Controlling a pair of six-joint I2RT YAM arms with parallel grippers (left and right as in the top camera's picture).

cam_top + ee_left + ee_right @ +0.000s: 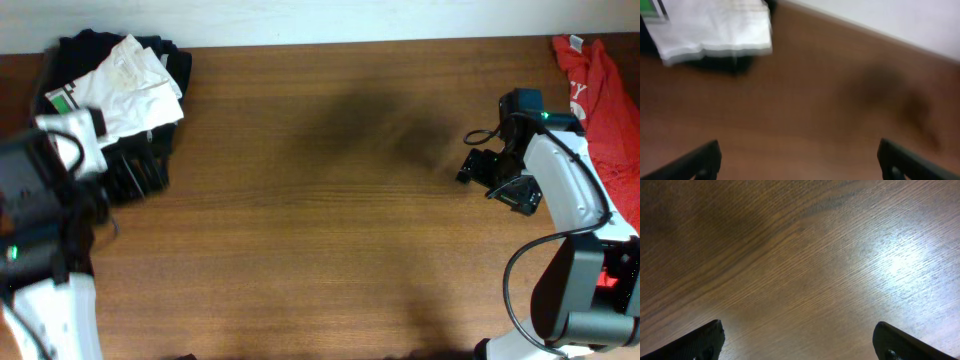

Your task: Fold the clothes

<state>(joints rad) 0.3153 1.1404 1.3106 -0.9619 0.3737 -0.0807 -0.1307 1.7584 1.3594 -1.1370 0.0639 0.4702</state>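
Observation:
The white T-shirt (125,82) lies folded on a pile of dark garments (150,150) at the table's far left corner; a green-and-black print shows at its left edge. It also shows blurred at the top left of the left wrist view (715,27). My left gripper (125,175) is at the left edge, just in front of the pile, open and empty (799,162). My right gripper (490,180) is at the right side over bare wood, open and empty (799,340).
A red garment (600,90) lies at the table's far right corner, beside the right arm. The wooden table (320,230) has a pale wall along its far edge (900,20).

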